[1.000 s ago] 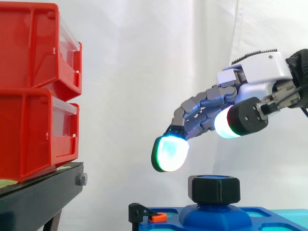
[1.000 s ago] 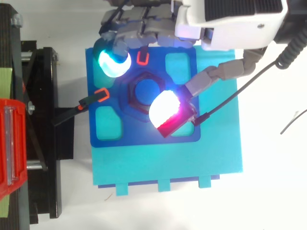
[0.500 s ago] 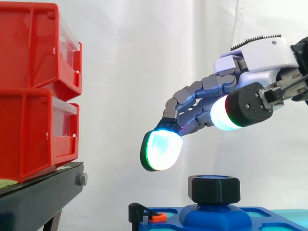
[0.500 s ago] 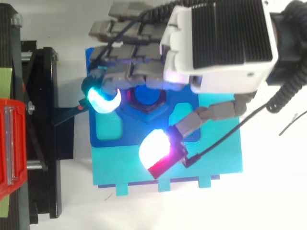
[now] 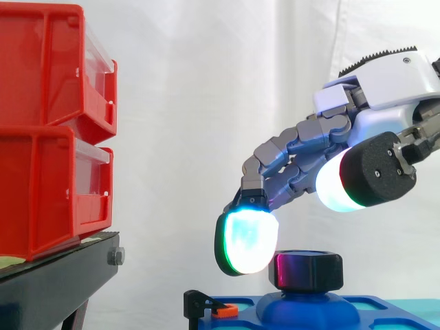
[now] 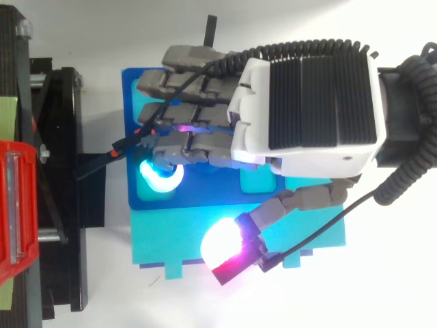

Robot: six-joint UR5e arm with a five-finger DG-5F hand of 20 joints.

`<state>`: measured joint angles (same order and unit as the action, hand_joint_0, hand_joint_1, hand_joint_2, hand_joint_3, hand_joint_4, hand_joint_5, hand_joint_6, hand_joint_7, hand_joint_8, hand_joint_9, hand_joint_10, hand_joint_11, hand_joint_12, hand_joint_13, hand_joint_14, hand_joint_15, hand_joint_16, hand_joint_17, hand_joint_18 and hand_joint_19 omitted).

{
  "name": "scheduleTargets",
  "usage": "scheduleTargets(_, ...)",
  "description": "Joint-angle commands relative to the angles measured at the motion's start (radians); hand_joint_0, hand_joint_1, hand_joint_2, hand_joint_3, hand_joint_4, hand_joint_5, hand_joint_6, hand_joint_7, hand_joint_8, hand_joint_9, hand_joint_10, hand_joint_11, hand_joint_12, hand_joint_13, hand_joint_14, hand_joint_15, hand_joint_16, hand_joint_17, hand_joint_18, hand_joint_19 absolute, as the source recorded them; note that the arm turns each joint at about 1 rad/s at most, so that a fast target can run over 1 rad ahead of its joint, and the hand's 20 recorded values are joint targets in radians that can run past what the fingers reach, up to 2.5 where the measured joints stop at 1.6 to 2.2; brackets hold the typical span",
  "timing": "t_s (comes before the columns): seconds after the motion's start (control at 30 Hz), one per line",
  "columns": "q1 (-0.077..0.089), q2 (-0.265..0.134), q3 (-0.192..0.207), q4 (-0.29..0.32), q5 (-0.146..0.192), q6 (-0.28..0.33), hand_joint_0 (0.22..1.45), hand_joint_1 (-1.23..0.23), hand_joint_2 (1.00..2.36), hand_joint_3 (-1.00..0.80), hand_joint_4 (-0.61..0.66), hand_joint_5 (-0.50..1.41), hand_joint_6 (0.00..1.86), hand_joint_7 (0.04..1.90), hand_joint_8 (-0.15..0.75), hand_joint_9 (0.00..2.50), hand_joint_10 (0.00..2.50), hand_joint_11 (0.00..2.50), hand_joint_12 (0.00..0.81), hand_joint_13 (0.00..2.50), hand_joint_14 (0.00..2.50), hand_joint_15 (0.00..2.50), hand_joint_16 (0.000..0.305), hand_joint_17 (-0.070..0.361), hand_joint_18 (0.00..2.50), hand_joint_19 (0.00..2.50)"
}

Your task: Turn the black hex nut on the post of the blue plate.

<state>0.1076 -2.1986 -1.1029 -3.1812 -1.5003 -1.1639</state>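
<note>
The black hex nut (image 5: 306,270) sits on the post (image 5: 308,307) at the middle of the blue plate (image 6: 130,102), beneath the hand (image 6: 307,109). The hand hangs over it with its fingers loosely bent and spread, gripping nothing. One cyan fingertip (image 5: 245,242) lies just beside the nut's left side, and the thumb is held apart.

No text, label, number or sign can be read on anything in either view.
</note>
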Motion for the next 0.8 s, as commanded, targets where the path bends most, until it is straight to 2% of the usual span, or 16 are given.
scheduleTargets(0.0,0.004,-0.001,0.000,-0.017,0.006,-0.002,0.48,-0.47,1.00,-0.50,0.20,-0.19,0.50,0.93,0.250,0.32,0.00,0.00,0.369,0.08,0.00,0.00,0.058,0.131,0.02,0.08)
scheduleTargets(0.33,0.004,0.000,0.000,-0.052,0.005,-0.002,0.48,-0.47,1.00,-0.50,0.21,-0.19,0.50,0.94,0.250,0.32,0.00,0.00,0.369,0.08,0.00,0.00,0.058,0.130,0.02,0.08)
scheduleTargets(0.77,-0.017,0.000,0.000,-0.069,-0.005,-0.019,0.48,-0.47,1.00,-0.50,0.21,-0.19,0.50,0.93,0.249,0.32,0.00,0.00,0.367,0.09,0.00,0.00,0.058,0.130,0.01,0.08)
